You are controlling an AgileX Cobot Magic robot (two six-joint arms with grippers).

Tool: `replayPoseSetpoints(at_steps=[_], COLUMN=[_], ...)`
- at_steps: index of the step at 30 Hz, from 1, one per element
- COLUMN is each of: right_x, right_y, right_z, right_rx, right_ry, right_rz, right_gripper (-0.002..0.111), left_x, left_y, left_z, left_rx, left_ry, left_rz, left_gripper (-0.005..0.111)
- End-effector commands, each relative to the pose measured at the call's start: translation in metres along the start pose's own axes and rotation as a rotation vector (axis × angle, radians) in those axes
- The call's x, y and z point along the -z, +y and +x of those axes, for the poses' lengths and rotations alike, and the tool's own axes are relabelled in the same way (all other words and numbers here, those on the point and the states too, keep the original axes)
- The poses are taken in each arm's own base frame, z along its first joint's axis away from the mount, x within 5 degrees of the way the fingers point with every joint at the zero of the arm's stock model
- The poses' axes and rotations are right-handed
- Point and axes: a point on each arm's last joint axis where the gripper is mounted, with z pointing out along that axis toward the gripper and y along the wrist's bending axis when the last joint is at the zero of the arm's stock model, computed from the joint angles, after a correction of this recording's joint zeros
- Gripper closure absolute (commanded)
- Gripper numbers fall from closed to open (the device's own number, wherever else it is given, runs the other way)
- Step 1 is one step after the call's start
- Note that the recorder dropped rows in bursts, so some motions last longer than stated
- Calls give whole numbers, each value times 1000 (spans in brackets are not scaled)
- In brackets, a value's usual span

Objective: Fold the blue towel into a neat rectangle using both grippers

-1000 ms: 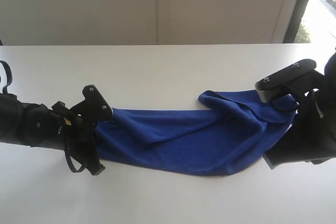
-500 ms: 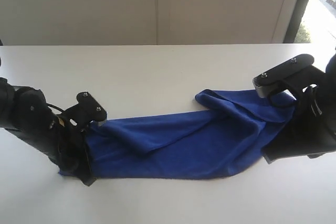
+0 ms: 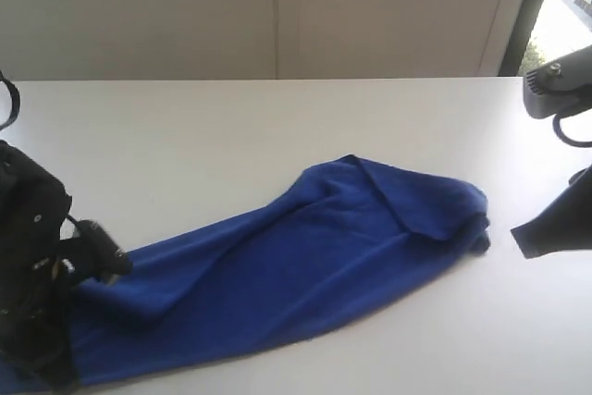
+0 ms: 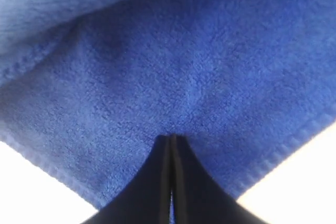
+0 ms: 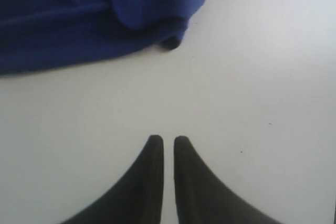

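The blue towel (image 3: 305,256) lies crumpled in a long diagonal band on the white table, from the front left to the middle right. My left gripper (image 3: 57,372) is at the towel's front-left end, mostly hidden behind its own black arm. In the left wrist view the left gripper (image 4: 170,138) is shut on the towel (image 4: 184,66) near a hemmed corner. My right gripper (image 3: 523,233) hangs just right of the towel's bunched right end, apart from it. In the right wrist view the right gripper (image 5: 168,139) shows a narrow gap with nothing in it, above bare table, short of the towel (image 5: 79,19).
The white table (image 3: 277,127) runs back to a pale wall. A dark window frame (image 3: 527,16) stands at the back right. The right arm's grey-silver wrist block (image 3: 555,90) sits at the right edge of the exterior view.
The left gripper has dragged the towel's end toward the front left. The right gripper has risen; the towel's right end still lies on the table.
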Motion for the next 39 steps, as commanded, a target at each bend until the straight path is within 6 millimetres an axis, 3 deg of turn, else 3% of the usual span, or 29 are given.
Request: replayPoseSetpoints(at_steps=[1, 7, 14, 20, 22, 25, 27, 30, 35, 39], right_x=[5, -13, -66, -110, -122, -141, -154, -170, -180, -185], right_y=[-4, 5, 20, -8, -26, -49, -52, -44, -31, -20], right_z=[3, -9, -31, -72, -75, -71, -64, -55, -51, -53], right_rx=[-6, -24, 40, 27, 30, -23, -76, -85, -61, -30], right_ry=[-16, -12, 122, 194, 250, 341, 374, 371, 309, 247], right_rz=[13, -15, -91, -401, -498, -480, -472, -476, -461, -433], right_gripper=[100, 108, 108, 108, 108, 108, 108, 102, 77, 72], left_x=[-4, 29, 59, 68, 68, 75, 81, 76, 52, 39], left_y=[4, 7, 3, 1, -7, -25, -36, -33, -21, -15], left_z=[31, 25, 27, 34, 34, 29, 23, 14, -1, -14], left_rx=[63, 153, 229, 227, 157, 28, -54, -44, -28, 3], left_ry=[201, -134, -374, -401, -401, -454, -527, -554, -496, -517], left_rz=[-88, -117, -71, -56, 14, 210, 322, 307, 192, 154], left_gripper=[107, 107, 107, 107, 107, 107, 107, 107, 107, 107])
